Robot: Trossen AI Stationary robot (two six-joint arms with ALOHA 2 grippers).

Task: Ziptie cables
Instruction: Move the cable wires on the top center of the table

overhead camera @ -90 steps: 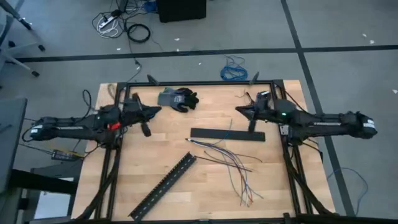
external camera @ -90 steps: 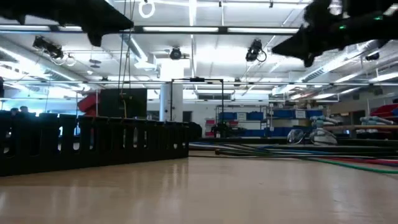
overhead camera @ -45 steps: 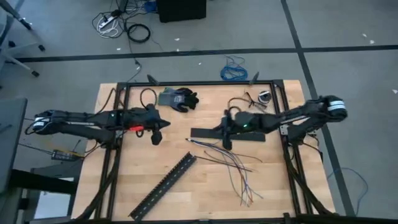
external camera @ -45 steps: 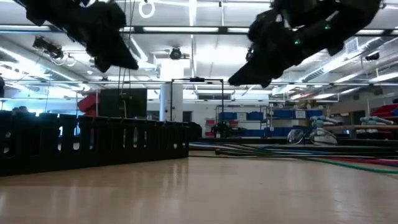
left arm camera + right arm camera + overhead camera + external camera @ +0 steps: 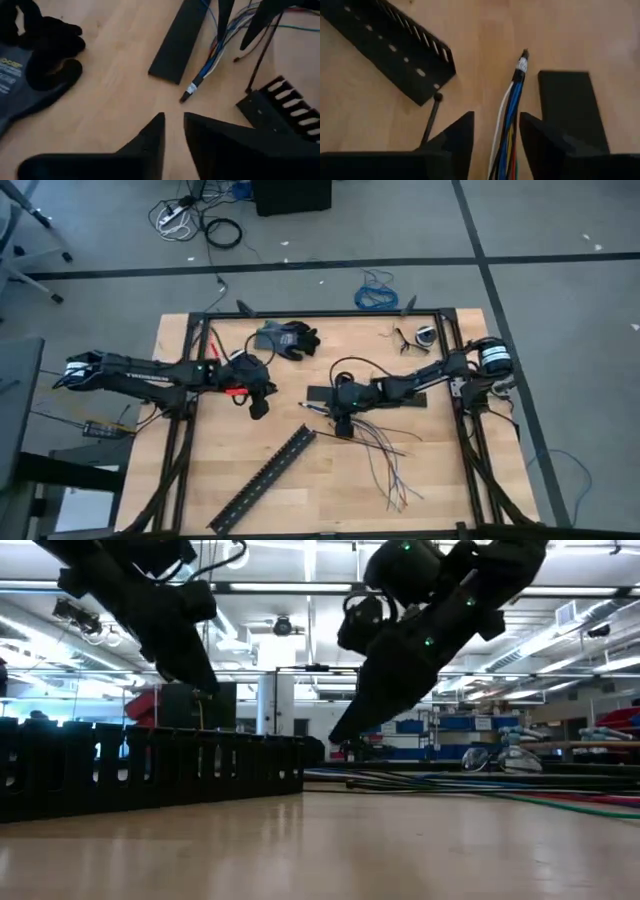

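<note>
From above, the right gripper [image 5: 342,423] hangs over the bound end of the cables [image 5: 375,442], which fan out toward the table's near edge; the left gripper [image 5: 259,406] waits beside. In the low view both arms tilt steeply down. The left wrist view shows its fingers [image 5: 150,140] narrowly parted. In the right wrist view, open fingers [image 5: 455,137] straddle the bundle; closing off-centre could leave loose strands outside the grasp.

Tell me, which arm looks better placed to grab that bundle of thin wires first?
Probably the right. Its right gripper hangs open directly over the cables, fingers either side of the bundle. The left gripper hovers farther off, over bare table.
</note>
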